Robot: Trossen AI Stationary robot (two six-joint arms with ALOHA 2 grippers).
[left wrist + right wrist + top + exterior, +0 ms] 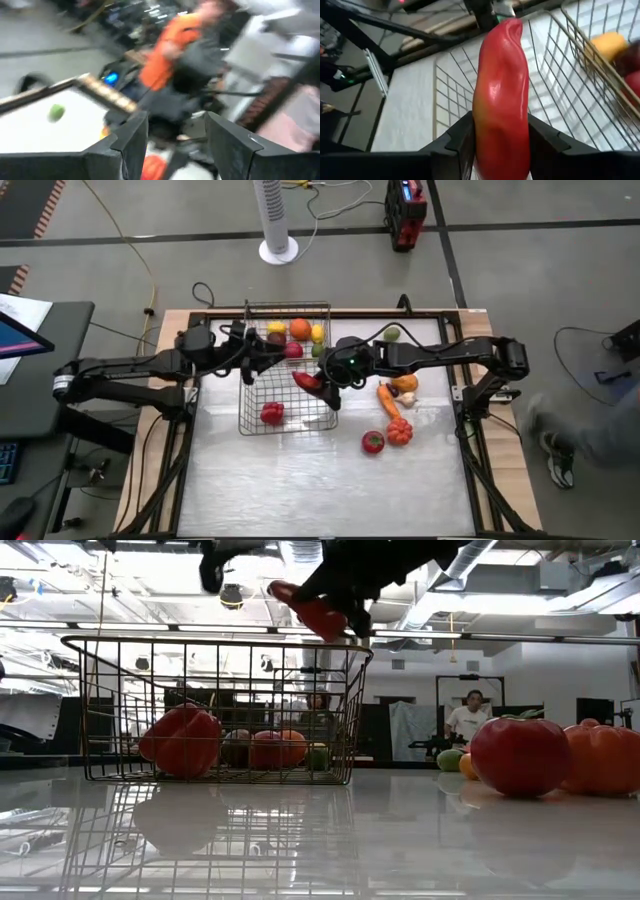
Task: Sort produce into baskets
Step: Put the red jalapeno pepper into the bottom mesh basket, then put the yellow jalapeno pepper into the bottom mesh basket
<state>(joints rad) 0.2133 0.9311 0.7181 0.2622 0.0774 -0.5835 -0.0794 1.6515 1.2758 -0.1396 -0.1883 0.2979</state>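
Long red pepper point(501, 95) clamped in right claw point(327, 387) above basket point(250, 418); left claw point(172, 145) wide, empty.

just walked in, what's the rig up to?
Sorting toy produce. The right gripper holds a long red pepper above the basket's right side. The basket already has a red bell pepper, and a second basket behind it has several pieces. The left gripper, open, sits over that second basket. A carrot, tomato and others wait on the table.

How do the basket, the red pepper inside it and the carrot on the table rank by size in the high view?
1. Wire basket, largest by far.
2. Carrot.
3. Red pepper, though the carrot and pepper look close enough to leave that order unsure.
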